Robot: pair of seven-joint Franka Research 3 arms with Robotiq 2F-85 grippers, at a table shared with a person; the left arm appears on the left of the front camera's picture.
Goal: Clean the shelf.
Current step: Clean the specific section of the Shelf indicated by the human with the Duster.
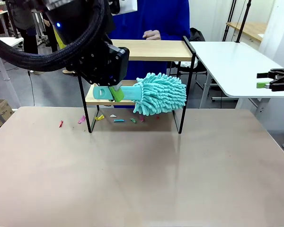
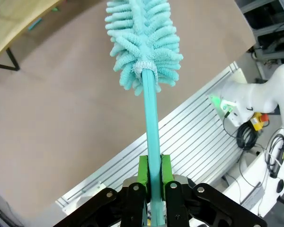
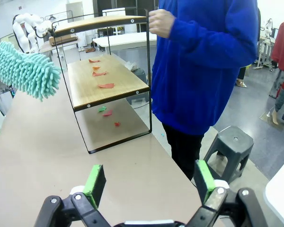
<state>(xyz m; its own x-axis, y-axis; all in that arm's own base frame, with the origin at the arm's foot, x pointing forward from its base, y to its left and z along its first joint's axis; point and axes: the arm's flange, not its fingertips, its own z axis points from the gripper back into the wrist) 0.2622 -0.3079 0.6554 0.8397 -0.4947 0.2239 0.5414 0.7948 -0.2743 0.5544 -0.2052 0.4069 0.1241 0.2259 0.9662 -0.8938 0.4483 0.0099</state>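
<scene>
The shelf (image 1: 151, 49) stands at the table's far side, two light wood boards in a black frame. My left gripper (image 1: 114, 92) is shut on the handle of a teal fluffy duster (image 1: 158, 93), whose head hangs in front of the lower board's right half. In the left wrist view the duster (image 2: 144, 42) points away from the gripper (image 2: 154, 189), over the table. Red and orange paper scraps (image 3: 106, 85) lie on the lower board (image 3: 118, 92). My right gripper (image 3: 149, 179) is open and holds nothing; it hovers off the table's right side (image 1: 261, 80).
A person in a blue top (image 3: 203, 61) stands behind the shelf, one hand (image 1: 151, 34) on its top frame. Several coloured scraps (image 1: 100, 117) lie on the brown table (image 1: 142, 170) under and left of the shelf. A white table (image 1: 232, 61) stands at the right.
</scene>
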